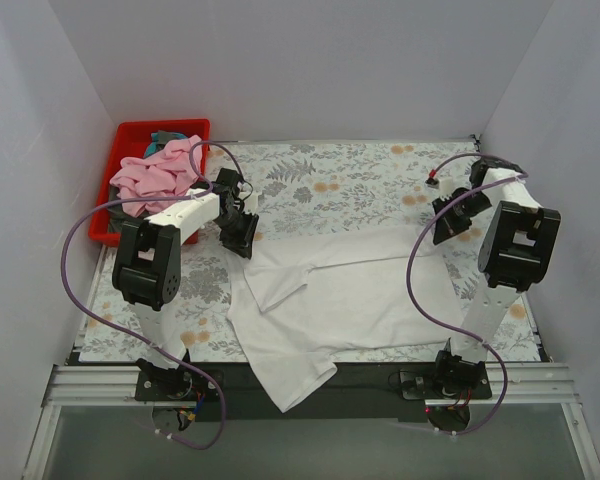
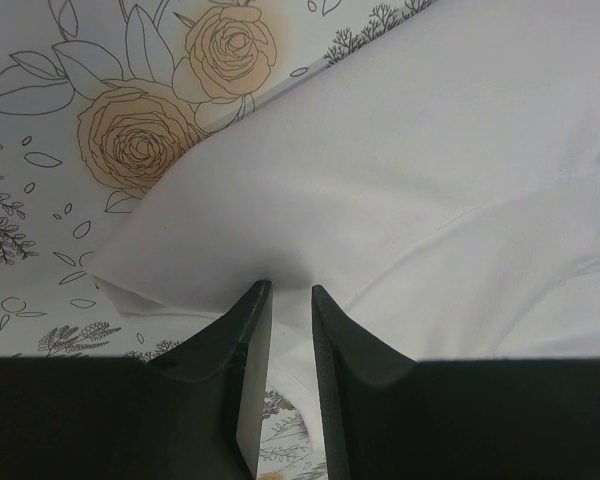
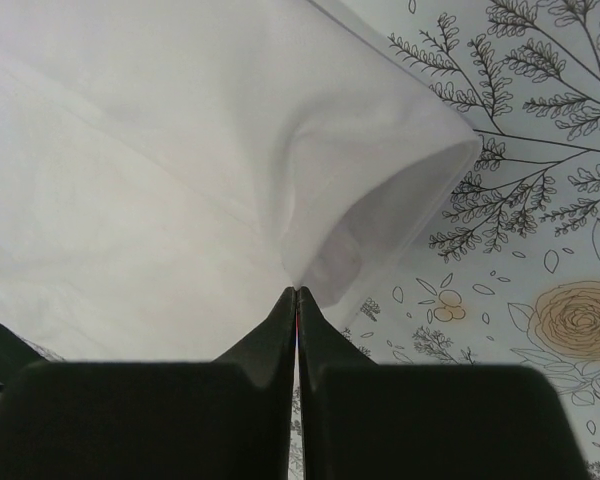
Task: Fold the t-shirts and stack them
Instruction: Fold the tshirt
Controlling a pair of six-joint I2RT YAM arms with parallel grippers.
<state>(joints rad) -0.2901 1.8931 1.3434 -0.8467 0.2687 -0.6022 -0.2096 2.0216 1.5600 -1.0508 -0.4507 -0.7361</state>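
Note:
A large white t-shirt [image 1: 350,300] lies spread on the floral table, its lower part hanging over the front edge. My left gripper [image 1: 242,235] is at the shirt's far left corner. In the left wrist view [image 2: 290,288] its jaws stand a narrow gap apart, with a raised fold of the white shirt [image 2: 400,150] just beyond their tips. My right gripper [image 1: 450,225] is at the shirt's far right corner. In the right wrist view [image 3: 297,290] it is shut on the hem of the white shirt [image 3: 380,190]. A pink shirt [image 1: 160,170] and a teal one [image 1: 165,137] lie in the bin.
The red plastic bin [image 1: 130,130] stands at the far left corner, just behind my left arm. The floral table cover [image 1: 360,180] shows bare beyond the shirt. White walls close in the left, right and back. A black strip [image 1: 400,372] marks the table's front edge.

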